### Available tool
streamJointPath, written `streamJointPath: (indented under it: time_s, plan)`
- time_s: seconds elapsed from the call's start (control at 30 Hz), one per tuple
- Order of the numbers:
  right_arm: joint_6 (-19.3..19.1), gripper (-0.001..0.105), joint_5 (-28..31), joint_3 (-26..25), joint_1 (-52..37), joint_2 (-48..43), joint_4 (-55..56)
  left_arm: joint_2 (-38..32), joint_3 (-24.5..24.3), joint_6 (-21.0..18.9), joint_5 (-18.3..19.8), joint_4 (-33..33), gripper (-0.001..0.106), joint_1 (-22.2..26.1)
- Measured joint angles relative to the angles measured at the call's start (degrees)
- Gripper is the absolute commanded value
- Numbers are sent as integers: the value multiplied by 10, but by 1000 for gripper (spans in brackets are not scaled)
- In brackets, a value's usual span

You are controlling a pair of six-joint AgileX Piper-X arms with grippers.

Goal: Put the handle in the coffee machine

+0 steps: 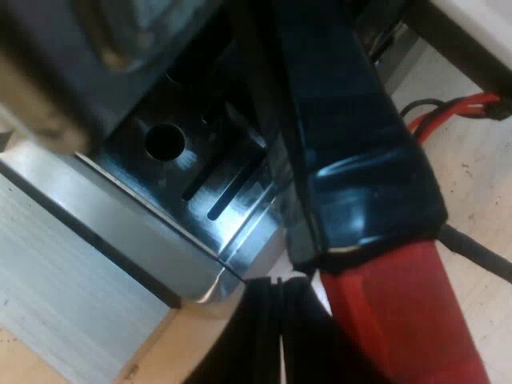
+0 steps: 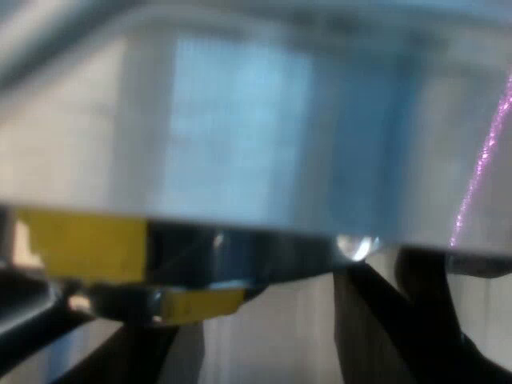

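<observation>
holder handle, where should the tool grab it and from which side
Probably the dark stretch of the holder handle just before its red end. It is long and straight, so the left tool can close across its width. Come from the red end's side, where that tool sits, since the machine's drip tray crowds the other end.

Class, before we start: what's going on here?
The holder's dark handle, red at its end, hangs over the slotted drip tray of the espresso machine, with the left gripper right beside it. Whether the holder is locked in cannot be seen. The right gripper sits close against a shiny metal surface with yellow parts.
</observation>
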Motion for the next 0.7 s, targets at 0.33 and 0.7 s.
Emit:
streamJointPath:
  time_s: [0.33,0.7]
  plan:
    - [19,44,6,32,6,-56,102,0,3,-29,15,-6,0,-6]
    - [119,44,-69,127,13,-243,325,-3,3,-60,12,-7,0,-7]
